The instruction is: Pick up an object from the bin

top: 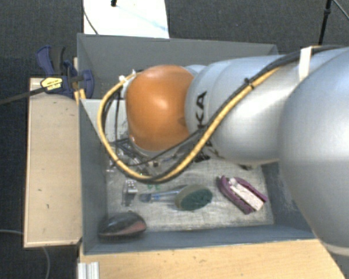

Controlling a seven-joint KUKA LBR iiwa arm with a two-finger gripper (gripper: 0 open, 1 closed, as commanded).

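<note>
The brush lay on the bin floor with its long axis nearly level across the view. Its dark green oval head pointed right and its thin bluish handle pointed left. The gripper hung above and left of the brush's handle end, closer to it than to anything else. Whether the gripper was clenched or released could not be told, as the orange cover and a looped yellow-and-black cable hid most of it.

Just left of the handle tip stood a small pale metal piece. It was too unclear to tell whether it belonged to the gripper or lay loose.

Right of the brush head, apart from it, lay a purple thing with a white face. Its long axis slanted from upper left to lower right. Below and left of the brush, against the bin's near wall, sat a dark lump, oval and glossy, its kind not clear.

The arm covered the floor above and to the right of the brush. On its shell, the black letters "KA" could be read; the rest of the word was hidden behind the cable.
</note>
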